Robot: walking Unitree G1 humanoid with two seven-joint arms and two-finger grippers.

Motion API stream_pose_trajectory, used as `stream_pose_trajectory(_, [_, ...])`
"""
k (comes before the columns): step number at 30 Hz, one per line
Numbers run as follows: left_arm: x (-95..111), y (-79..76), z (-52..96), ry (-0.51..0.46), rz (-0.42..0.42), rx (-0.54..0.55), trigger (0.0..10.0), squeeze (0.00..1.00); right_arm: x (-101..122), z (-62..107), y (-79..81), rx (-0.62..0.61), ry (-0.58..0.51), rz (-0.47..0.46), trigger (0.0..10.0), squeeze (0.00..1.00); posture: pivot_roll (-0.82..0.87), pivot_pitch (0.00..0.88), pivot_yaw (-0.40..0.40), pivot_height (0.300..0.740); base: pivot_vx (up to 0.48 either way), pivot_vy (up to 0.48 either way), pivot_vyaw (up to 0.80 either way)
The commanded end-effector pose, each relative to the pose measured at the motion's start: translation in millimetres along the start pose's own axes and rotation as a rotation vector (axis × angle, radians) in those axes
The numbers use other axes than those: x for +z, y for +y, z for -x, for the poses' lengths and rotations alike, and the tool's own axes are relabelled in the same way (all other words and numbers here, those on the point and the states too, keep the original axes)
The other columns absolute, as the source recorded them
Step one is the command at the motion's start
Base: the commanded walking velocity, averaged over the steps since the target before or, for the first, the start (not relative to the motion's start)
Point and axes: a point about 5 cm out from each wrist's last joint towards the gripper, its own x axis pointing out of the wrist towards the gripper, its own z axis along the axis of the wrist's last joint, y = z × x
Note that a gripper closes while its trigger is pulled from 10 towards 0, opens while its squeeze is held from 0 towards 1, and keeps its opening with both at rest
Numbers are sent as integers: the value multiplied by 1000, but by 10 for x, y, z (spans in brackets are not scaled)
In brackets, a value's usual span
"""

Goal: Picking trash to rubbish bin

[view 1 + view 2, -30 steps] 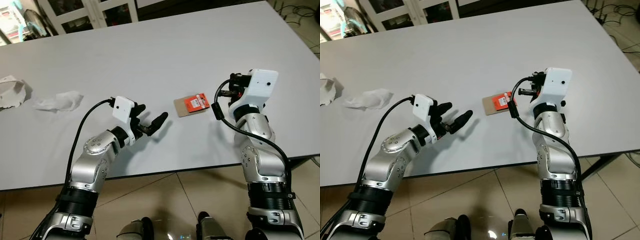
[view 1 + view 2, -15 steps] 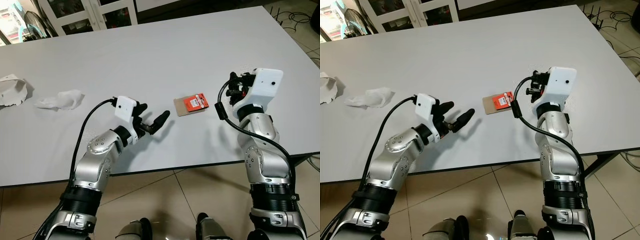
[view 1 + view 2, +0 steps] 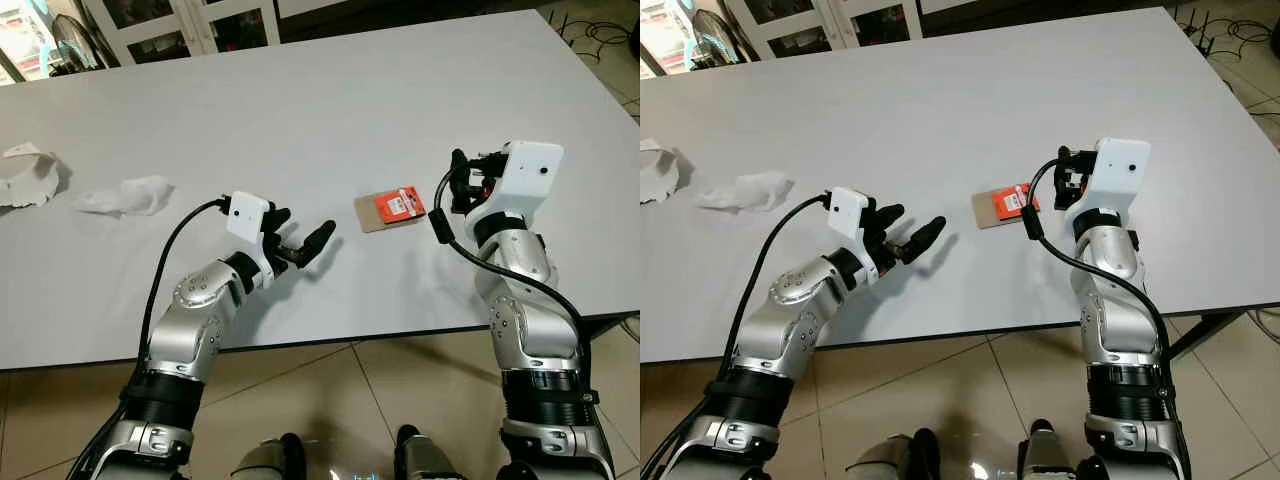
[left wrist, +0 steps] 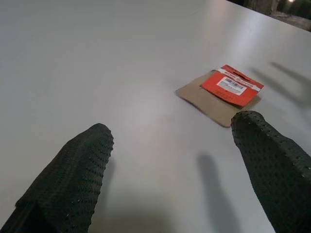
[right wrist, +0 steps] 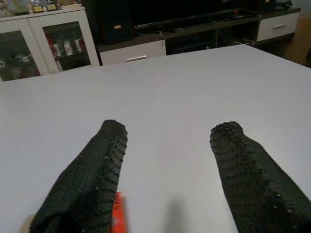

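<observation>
White table [image 3: 330, 110] carries a flat card packet [image 3: 390, 210]. It lies between the left gripper [image 3: 298, 243] and right gripper [image 3: 462, 182], nearer the right. Both grippers have fingers spread, empty. Risk: the thin packet may slide away when pinched against the smooth surface.

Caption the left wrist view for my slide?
Open left pincer hovers over the white table, aimed at an orange-labelled card.
</observation>
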Motion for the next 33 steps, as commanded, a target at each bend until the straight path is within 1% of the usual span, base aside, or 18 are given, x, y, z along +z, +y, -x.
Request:
stream_pose_trajectory(1, [-36, 54, 32, 23, 3, 24, 10000, 0, 14, 19, 51, 14, 0, -6, 10000, 1000, -103, 174, 125, 740, 0, 315, 0])
stream_pose_trajectory(6, [-39, 56, 29, 28, 4, 26, 10000, 0, 20, 5, 55, 12, 0, -4, 10000, 1000, -103, 174, 125, 740, 0, 356, 0])
stream_pose_trajectory(33, [-100, 57, 38, 64, -5, 22, 10000, 0, -5, 7, 59, 4, 9, 1, 10000, 1000, -101, 178, 129, 740, 0, 480, 0])
